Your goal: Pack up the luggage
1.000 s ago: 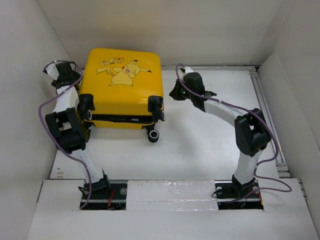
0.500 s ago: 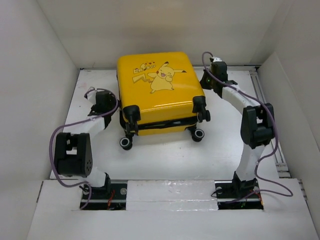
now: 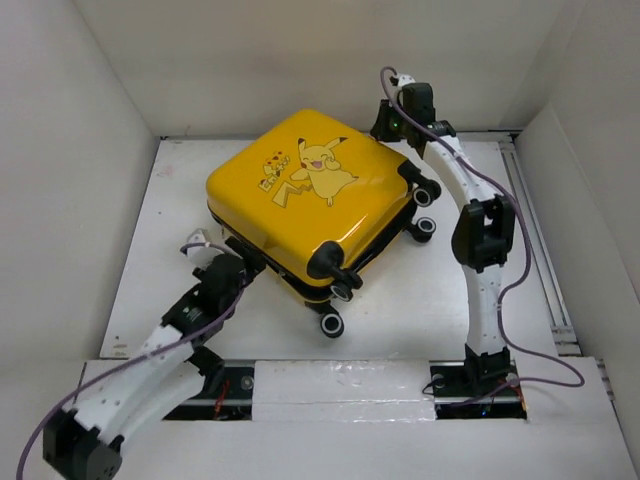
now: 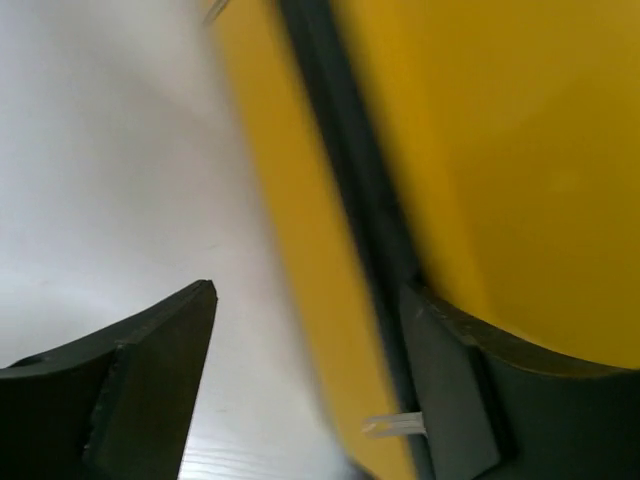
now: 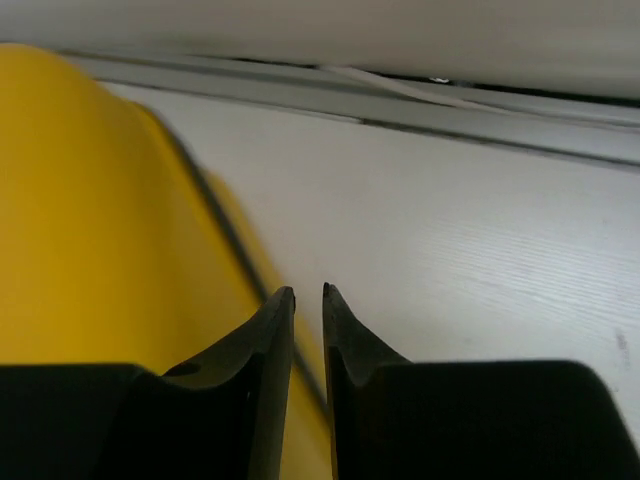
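The big yellow suitcase [image 3: 300,200] lay flat on the white table [image 3: 400,300]. It was shut, and it was turned at a slant. The cartoon picture [image 3: 315,170] was on top, facing up. Its little wheels [image 3: 331,325] stuck out on the side near the arms and to the right.

The left gripper [image 4: 308,290] was low down at the near left edge of the suitcase. Its fingers [image 4: 150,390] were spread wide apart. One finger was over the bare table. The other finger was right up by the yellow shell. The black zipper band [image 4: 350,200] and a strip of yellow ran between them. The view from the left wrist was blurry, so I could not tell if a finger touched the suitcase.

The right gripper [image 5: 308,290] was up at the far right corner of the suitcase, close to the back wall [image 5: 400,40]. Its fingers were only a tiny bit apart. Nothing was between them. The yellow shell was just beside them, on their left.
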Controlling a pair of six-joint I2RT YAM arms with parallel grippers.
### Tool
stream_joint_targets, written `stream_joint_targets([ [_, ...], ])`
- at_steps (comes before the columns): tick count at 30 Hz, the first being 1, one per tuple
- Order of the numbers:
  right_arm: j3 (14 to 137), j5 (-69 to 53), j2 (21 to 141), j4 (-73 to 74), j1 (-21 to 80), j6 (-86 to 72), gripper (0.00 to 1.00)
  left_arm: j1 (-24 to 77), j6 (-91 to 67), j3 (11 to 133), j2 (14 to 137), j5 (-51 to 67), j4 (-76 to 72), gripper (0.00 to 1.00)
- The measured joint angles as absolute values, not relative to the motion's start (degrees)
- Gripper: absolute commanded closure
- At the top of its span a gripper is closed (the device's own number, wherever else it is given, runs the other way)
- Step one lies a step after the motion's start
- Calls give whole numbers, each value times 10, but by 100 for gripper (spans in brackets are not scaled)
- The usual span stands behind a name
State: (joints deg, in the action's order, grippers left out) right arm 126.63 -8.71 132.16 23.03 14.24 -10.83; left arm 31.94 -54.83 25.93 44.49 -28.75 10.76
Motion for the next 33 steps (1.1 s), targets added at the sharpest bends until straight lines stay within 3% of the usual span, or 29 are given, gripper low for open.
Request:
stream_joint_targets([
  [4, 1261, -151, 1253, 259, 158, -125, 62, 337, -552, 274, 277, -325, 125, 25],
  [7, 1198, -173, 1144, 254, 149, -133, 57, 338, -535, 308, 237, -368, 77, 29],
  [8, 1172, -174, 1100, 250, 141, -134, 61, 339, -524, 318, 244, -377, 53, 29],
  [9, 1136, -174, 1054, 236, 132, -135, 82, 340, -514, 329, 258, -386, 32, 29],
  [10, 1099, -170, 1009, 222, 125, -134, 93, 340, -504, 342, 280, -394, 13, 31],
  [11, 1041, -163, 942, 207, 114, -141, 100, 340, -492, 359, 312, -400, -11, 33],
  [15, 808, -107, 731, 129, 130, -165, 100, 287, -441, 476, 491, -376, -80, 42],
  [20, 549, -26, 562, 95, 196, -204, 100, 110, -429, 671, 720, -168, -106, 45],
  [27, 357, 48, 494, 130, 217, -242, 100, 6, -375, 1089, 1070, -30, 33, 45],
  [30, 351, 45, 533, 118, 227, -245, 100, -8, -350, 1133, 1141, 6, 84, 45],
  [33, 376, 41, 613, 107, 246, -240, 100, -21, -339, 1093, 1171, 33, 113, 45],
])
